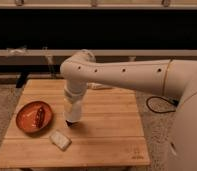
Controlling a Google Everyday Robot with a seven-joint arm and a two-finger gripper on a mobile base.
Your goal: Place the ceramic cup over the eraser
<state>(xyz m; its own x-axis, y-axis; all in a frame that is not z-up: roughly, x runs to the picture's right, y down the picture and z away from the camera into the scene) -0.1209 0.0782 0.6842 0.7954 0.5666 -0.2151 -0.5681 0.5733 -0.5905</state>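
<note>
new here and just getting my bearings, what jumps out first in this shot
The big white robot arm sweeps in from the right and bends down over the middle of the wooden table. Its pincer sits well above the table surface, holding the white cup where a dark bit shows at its base. To the left lies an orange-red plate, and nearer the front edge a pale flat slab.

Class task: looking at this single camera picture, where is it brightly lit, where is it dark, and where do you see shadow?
Camera view: the wooden table is warmly lit; the background behind is dark; the end effector, well above the table to the right of the plate, has a small dark patch beneath it.
</note>
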